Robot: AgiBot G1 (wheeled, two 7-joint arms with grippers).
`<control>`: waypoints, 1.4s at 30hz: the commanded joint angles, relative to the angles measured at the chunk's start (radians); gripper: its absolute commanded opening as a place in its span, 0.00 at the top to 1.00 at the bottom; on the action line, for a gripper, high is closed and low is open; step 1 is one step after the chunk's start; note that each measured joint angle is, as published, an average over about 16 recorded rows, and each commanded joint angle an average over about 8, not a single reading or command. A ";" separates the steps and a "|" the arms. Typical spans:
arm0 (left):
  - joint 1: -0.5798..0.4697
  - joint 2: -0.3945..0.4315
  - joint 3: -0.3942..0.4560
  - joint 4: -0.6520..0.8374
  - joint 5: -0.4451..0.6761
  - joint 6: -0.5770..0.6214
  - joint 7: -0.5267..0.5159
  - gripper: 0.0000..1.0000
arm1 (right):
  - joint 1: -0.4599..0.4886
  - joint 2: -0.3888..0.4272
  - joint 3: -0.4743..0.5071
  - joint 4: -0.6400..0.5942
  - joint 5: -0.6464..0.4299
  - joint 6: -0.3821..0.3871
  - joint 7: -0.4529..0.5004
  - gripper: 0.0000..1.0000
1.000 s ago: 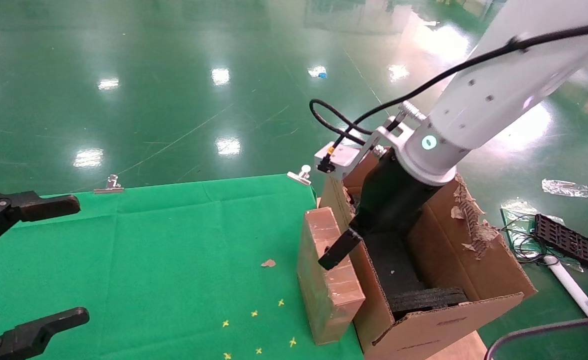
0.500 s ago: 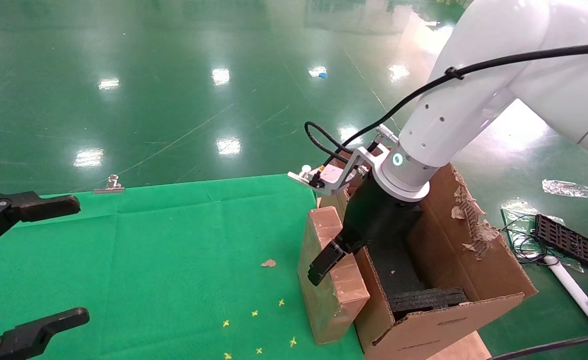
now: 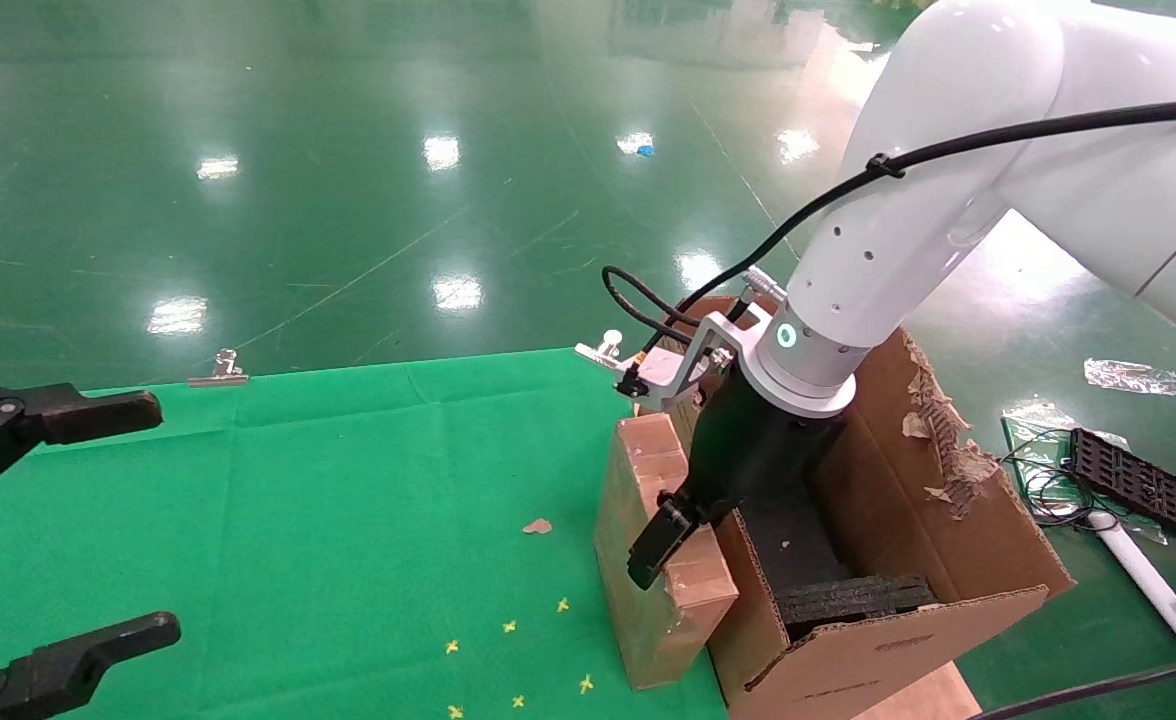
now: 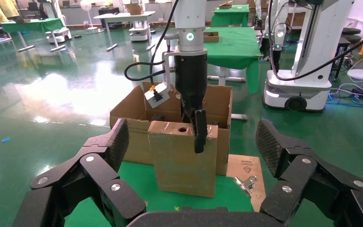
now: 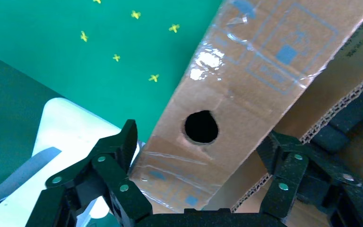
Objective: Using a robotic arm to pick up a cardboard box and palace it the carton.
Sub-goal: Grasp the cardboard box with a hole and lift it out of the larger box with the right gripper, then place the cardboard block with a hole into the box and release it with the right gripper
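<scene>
straddling cardboard box (image 3: 660, 560) beside carton (image 3: 908, 560), right gripper (image 5: 203, 156) fingers open, unclosed.

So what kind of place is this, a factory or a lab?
Probably a robot test hall rather than a working factory. The glossy green floor runs wide, other wheeled robots and green-covered tables stand behind, and the robotic arm practises on a cloth-covered table.

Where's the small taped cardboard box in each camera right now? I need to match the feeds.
Head view: the cardboard box stands on edge on the green cloth, against the carton, with the right gripper straddling its top.
Left wrist view: it stands upright at centre, in front of the carton.
Right wrist view: its narrow top face runs between the fingers.
Shared landmark: the round hole in that face.
</scene>
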 commanded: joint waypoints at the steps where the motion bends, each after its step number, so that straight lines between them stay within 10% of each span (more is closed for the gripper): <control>1: 0.000 0.000 0.000 0.000 0.000 0.000 0.000 1.00 | 0.000 0.002 -0.002 0.005 -0.002 -0.001 0.003 1.00; 18: 0.000 -0.001 0.001 0.000 -0.001 -0.001 0.001 1.00 | 0.004 0.021 -0.005 0.017 0.006 0.022 -0.022 1.00; 33: 0.000 -0.001 0.002 0.000 -0.001 -0.001 0.001 1.00 | 0.158 0.235 0.207 -0.085 0.131 0.229 -0.360 1.00; 42: -0.001 -0.001 0.003 0.000 -0.002 -0.001 0.001 1.00 | 0.255 0.346 0.205 -0.230 0.037 0.208 -0.452 1.00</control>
